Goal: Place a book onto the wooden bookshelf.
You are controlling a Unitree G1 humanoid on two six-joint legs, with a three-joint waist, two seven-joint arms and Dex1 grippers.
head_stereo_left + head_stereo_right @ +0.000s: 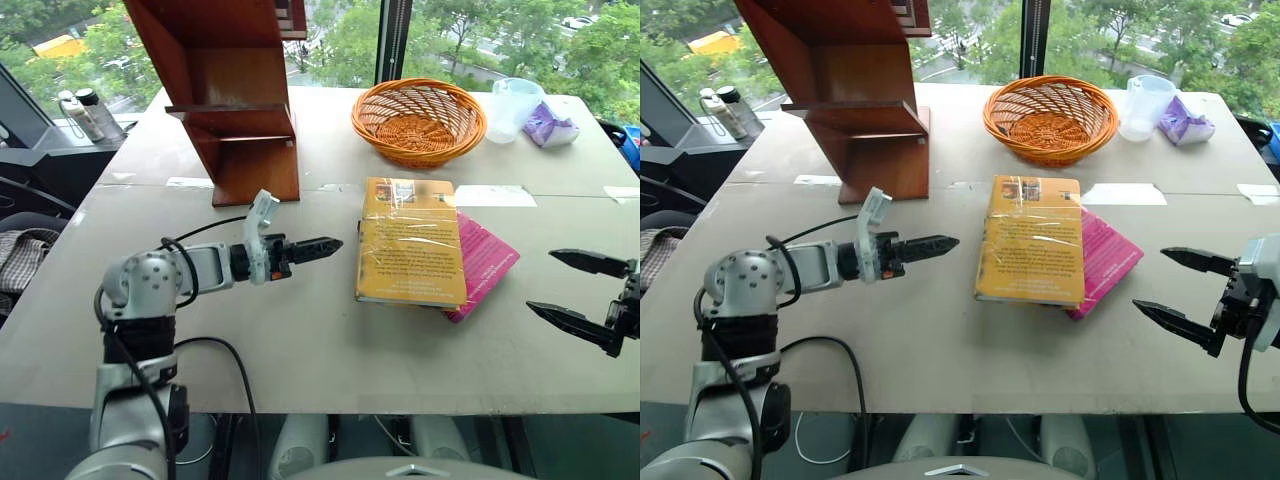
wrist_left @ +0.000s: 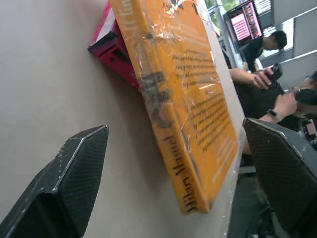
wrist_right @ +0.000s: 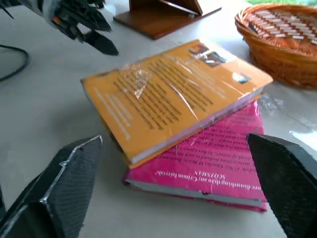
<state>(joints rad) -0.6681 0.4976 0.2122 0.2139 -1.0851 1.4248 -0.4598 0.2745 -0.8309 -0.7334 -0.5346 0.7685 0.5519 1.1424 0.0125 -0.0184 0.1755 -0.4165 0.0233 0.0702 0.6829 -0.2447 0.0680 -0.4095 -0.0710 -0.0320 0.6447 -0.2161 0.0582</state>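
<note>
A: Where is the book (image 1: 411, 243)?

B: Flat on the desk (image 1: 300, 330), overlapping the pink book (image 1: 484, 262). My left tool (image 1: 318, 247) stands wide beside its spine; right tool (image 1: 578, 292) wide, empty.

A: Risk?

B: Glossy wrap may slip; pink book may drag along.

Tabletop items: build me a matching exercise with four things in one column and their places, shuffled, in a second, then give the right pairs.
Things
1. yellow book
2. pink book
3. wicker basket
4. wooden bookshelf

Places
A. standing at the table's far left, behind the open left claw
B. lying flat, partly under another book
C. far side of the table, right of the shelf unit
D. lying on top of another book, between the two claws

Pairs: 1-D, 2-B, 3-C, 4-A
</note>
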